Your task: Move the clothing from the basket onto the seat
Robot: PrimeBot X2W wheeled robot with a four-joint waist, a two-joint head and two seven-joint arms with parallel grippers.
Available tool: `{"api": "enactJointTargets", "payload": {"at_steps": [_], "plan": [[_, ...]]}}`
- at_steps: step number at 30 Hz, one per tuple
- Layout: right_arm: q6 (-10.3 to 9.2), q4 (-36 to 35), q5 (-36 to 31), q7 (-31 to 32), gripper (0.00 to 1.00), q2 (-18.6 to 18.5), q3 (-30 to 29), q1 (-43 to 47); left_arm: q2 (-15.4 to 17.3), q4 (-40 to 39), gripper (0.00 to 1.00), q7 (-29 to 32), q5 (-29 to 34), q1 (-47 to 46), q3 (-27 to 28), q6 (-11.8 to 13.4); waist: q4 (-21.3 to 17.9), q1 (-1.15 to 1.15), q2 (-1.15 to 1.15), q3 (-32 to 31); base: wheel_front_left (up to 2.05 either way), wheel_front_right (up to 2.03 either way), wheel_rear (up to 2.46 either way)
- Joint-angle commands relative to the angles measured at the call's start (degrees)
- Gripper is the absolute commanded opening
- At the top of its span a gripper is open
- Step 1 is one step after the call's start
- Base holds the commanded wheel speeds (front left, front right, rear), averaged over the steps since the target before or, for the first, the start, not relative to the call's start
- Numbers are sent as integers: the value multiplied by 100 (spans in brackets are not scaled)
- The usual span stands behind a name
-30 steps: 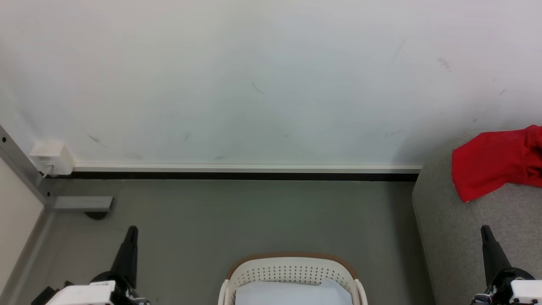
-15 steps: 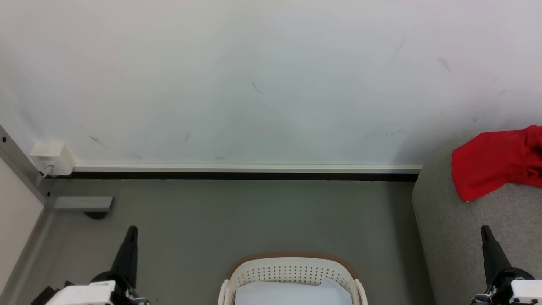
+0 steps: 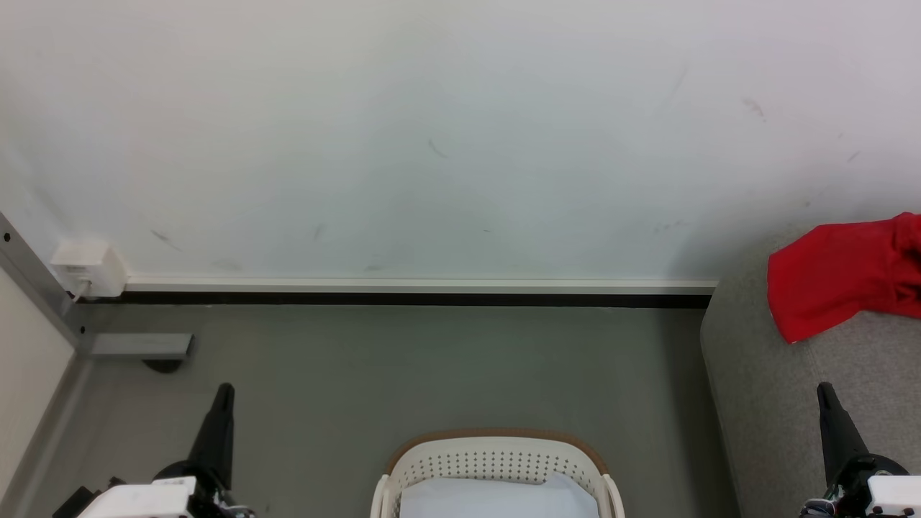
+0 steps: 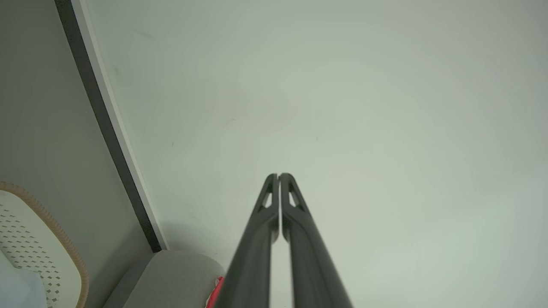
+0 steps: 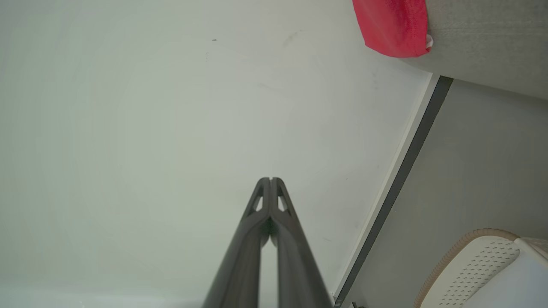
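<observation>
The clothing (image 3: pixel 838 284), a bright red garment, is seen lying crumpled on the seat (image 3: pixel 784 424), towards its back corner by the wall (image 3: pixel 432 144). It is cut off by the right edge of the head view, so its full spread cannot be judged. A scrap of white trim is made out at its edge in the right wrist view. It is touched by neither gripper. The basket (image 3: pixel 496 434) is set on the floor (image 3: pixel 432 360) near the seat, with a strip of floor between them, and its near part is cut off by the bottom edge. A pale blue-white cloth (image 3: pixel 496 500) is seen inside it, and whether anything lies beneath that cloth cannot be told. The left gripper (image 4: pixel 278 175) is held closed and empty, its fingers pressed together and pointed at the wall, apart from the basket. The right gripper (image 5: pixel 270 179) is likewise closed on nothing and is seen against the front part of the seat in the head view. The task is judged to be at its end, with the garment placed and both arms held at rest. Little more is called for, except that the arms be kept clear of the garment so that it is not dragged off the cushion.
</observation>
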Motion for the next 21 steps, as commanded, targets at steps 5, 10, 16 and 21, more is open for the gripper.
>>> {"api": "enactJointTargets", "payload": {"at_steps": [5,10,16,21], "plan": [[-12,-23,9,18,0,-3,-22,-71,40,-16,0,24,-76,-45,14,-36,0,0,0,0,0,0,0],[-12,-23,9,18,0,-3,-22,-71,40,-16,0,24,-76,-45,14,-36,0,0,0,0,0,0,0],[-12,-23,9,17,0,-3,-22,-71,40,-16,0,24,-77,-44,14,-36,0,0,0,0,0,0,0],[-12,-23,9,17,0,-3,-21,-71,40,-16,0,24,-77,-44,14,-36,0,0,0,0,0,0,0]]}}
